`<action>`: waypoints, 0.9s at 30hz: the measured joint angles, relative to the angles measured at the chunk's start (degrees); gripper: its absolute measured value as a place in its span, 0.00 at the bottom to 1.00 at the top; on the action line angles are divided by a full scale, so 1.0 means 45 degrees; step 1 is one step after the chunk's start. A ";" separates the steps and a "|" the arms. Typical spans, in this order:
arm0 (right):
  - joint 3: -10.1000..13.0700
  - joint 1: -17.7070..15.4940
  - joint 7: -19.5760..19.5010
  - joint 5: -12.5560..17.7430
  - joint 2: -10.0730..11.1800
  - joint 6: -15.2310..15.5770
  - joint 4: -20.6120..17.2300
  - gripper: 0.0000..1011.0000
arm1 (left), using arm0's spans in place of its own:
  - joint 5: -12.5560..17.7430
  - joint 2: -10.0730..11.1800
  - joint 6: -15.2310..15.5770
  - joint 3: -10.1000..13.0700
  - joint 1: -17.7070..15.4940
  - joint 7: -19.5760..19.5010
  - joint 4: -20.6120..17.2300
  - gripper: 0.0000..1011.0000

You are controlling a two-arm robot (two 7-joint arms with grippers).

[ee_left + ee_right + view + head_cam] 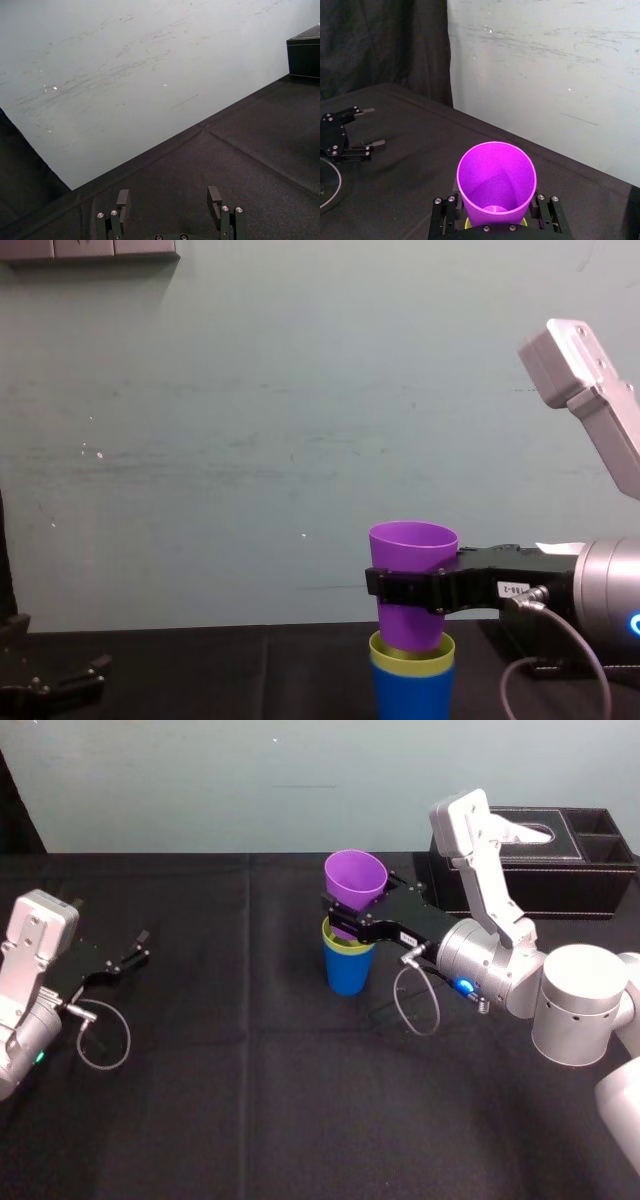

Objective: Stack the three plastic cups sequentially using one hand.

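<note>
Black table [250, 1080] from head view: spot right gripper [345, 918] clamped on purple cup [355, 878], mouth up, base dipping into yellow-green cup [335, 939] nested in blue cup [348, 972], mid-table. Left wrist: see left gripper [168, 197], fingers apart. Chest: shows long axis vertical.

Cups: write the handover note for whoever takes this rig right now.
Right pincer: shut on the purple cup, holding its base at the rim of the yellow-green cup, not seated.
Left pincer: open, parked at the left of the table.
Done: yellow-green cup nested in the blue cup.
Left: lower the purple cup fully, release, pull away.
</note>
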 joint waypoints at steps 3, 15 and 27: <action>-0.0023 -0.0002 0.0008 -0.0016 -0.0009 -0.0034 0.0021 0.72 | 0.0000 0.0000 0.0000 0.0000 0.0000 0.0000 0.0000 1.00; -0.0036 -0.0002 -0.0001 -0.0097 -0.0049 -0.0163 0.0179 0.72 | 0.0001 0.0000 0.0000 0.0000 0.0000 0.0000 -0.0001 1.00; -0.0084 0.0061 0.0010 -0.0200 -0.0153 -0.0306 0.0498 0.72 | 0.0000 0.0000 0.0000 -0.0001 -0.0001 0.0000 0.0000 1.00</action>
